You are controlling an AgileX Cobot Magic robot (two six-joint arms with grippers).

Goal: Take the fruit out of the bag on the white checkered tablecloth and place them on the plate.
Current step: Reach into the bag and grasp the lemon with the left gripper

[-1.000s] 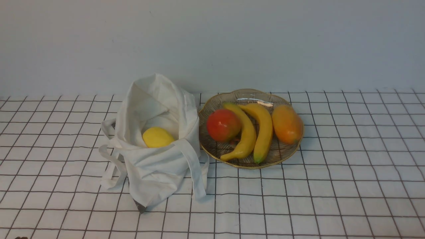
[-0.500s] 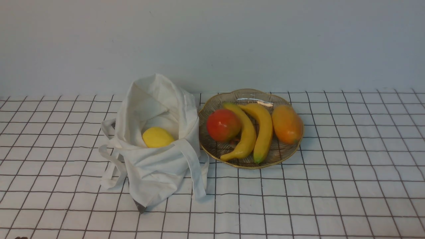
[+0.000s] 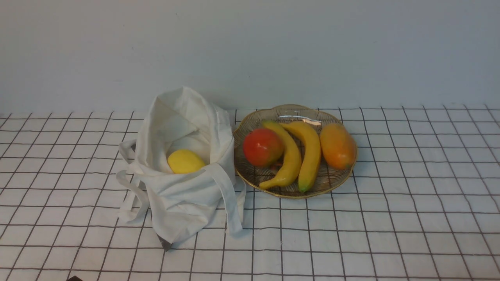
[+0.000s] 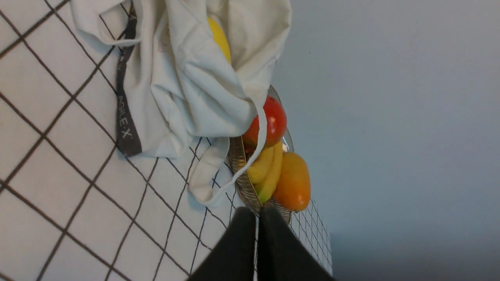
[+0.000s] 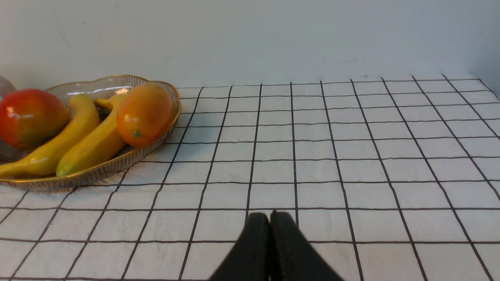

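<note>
The white cloth bag (image 3: 183,203) stands slumped on the white checkered tablecloth (image 3: 390,218), its mouth open. The yellow lemon (image 3: 185,161) lies inside it, partly showing. In the left wrist view the bag (image 4: 187,89) hides most of the lemon (image 4: 220,37). The glass plate (image 3: 289,194) with a gold rim sits just right of the bag. My left gripper (image 4: 257,218) is shut and empty, short of the bag; only a dark tip (image 3: 74,278) shows at the front view's bottom edge. My right gripper (image 5: 269,218) is shut and empty over the cloth, right of the plate (image 5: 90,177).
On the plate lie two bananas (image 3: 300,156), a red round fruit (image 3: 262,147) and an orange mango (image 3: 338,146). The bag's strap handles (image 3: 228,203) hang down its front and left side. A pale wall stands behind the table.
The dark tip of my left gripper at the bottom edge of the front view has shifted to the right. The bag, lemon and plate have not moved.
</note>
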